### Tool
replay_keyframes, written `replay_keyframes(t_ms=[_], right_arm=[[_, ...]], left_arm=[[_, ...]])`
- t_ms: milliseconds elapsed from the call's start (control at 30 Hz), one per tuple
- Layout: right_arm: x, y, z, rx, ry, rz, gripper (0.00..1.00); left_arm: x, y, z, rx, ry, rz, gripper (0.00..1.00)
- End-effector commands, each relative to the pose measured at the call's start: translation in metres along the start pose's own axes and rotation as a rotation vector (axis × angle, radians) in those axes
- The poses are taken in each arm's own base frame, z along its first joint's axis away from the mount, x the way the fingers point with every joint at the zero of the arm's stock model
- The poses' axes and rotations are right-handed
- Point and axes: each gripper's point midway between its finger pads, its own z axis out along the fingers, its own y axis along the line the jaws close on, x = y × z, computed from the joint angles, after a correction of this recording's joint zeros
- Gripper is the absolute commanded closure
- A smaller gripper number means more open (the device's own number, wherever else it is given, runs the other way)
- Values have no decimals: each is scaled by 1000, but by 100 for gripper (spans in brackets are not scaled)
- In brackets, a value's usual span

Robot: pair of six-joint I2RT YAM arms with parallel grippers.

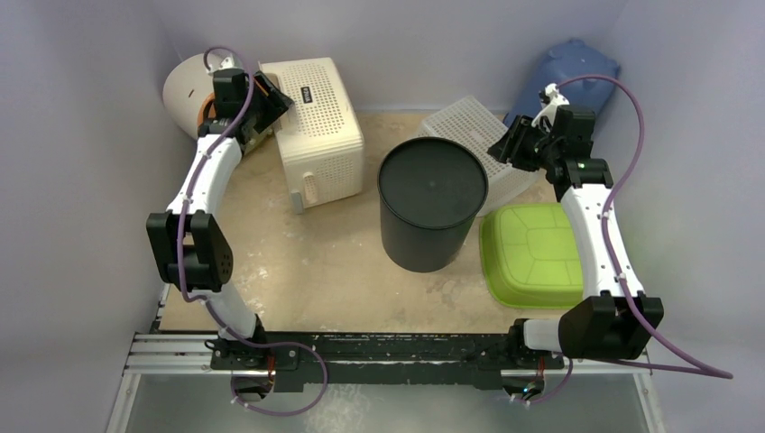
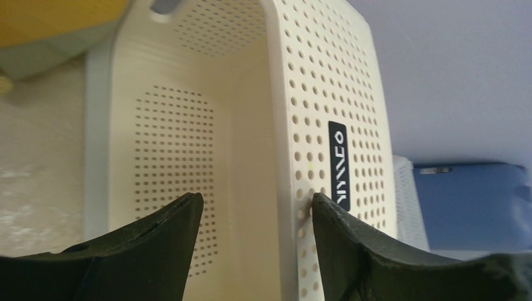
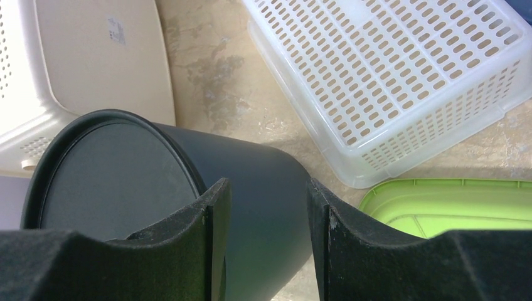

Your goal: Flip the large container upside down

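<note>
A large black round bin (image 1: 431, 203) stands mid-table with a flat closed face up; it also shows in the right wrist view (image 3: 113, 175). A large cream perforated basket (image 1: 316, 126) lies on its side at the back left, its opening toward my left gripper (image 1: 275, 101). In the left wrist view that gripper (image 2: 257, 207) is open and straddles the basket's wall (image 2: 313, 125), with one fingertip (image 2: 320, 210) against the labelled outer face. My right gripper (image 1: 502, 147) is open and empty above a white slotted basket, right of the bin; in its own view (image 3: 266, 194) it is above the bin's side.
A white slotted basket (image 1: 469, 126) lies bottom-up behind the bin. A lime green tub (image 1: 532, 253) sits bottom-up at the right. A blue container (image 1: 573, 77) leans in the back right corner. A round beige object (image 1: 185, 90) is at the back left. Walls close in on three sides.
</note>
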Motion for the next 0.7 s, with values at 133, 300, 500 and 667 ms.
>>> replay_keyframes(t_ms=[133,300,500,667], right_arm=[[-3,6,4,-46,-21,-22,50],[1,4,5,-44,-15,-19,50],[4,2,7,-44,-8,-17,50],[7,0,10,-40,0,-16,50]], left_arm=[[2,60,-3,-258,80,244,83],[22,82,0,-296,124,279,100],[40,119,1,-398,175,352,100],[67,156,5,-489,229,358,100]])
